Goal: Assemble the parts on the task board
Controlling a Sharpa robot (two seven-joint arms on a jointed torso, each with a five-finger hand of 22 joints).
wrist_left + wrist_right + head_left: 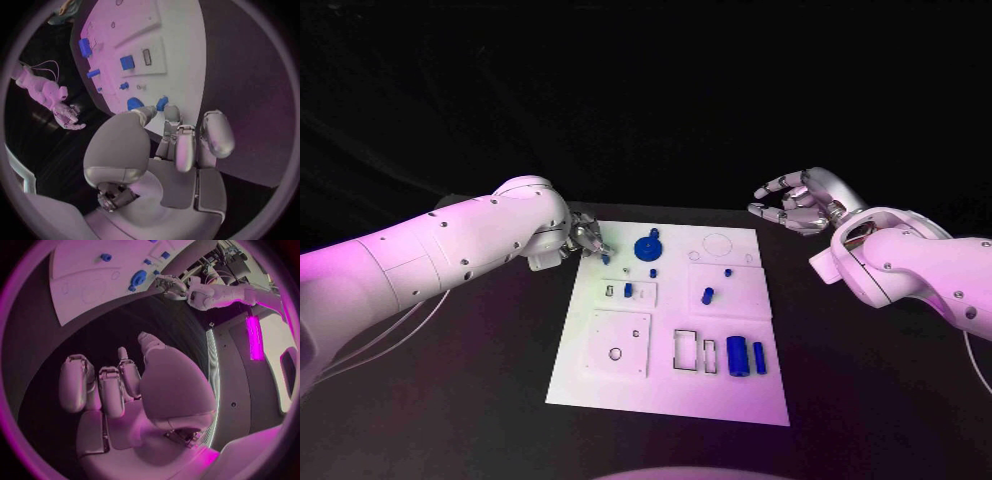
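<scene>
The white task board (668, 385) lies in the middle of the black table. My left hand (586, 240) is at the board's far left corner, where thumb and a finger are open around a small blue part (162, 103), seen at the fingertips (606, 258). Beside it on the board is a round blue part (648, 245), clear of my thumb (134, 104). Small blue parts (629, 290) (708, 295) are spread over the middle, and two blue cylinders (747, 356) lie near the front right. My right hand (798, 205) hovers off the board's far right corner, fingers loosely bent, holding nothing.
Bare black table surrounds the board on all sides. The board carries rectangular slots (689, 350) and a square plate with a hole (617, 345) at the front, and a circle outline (718, 243) at the far right.
</scene>
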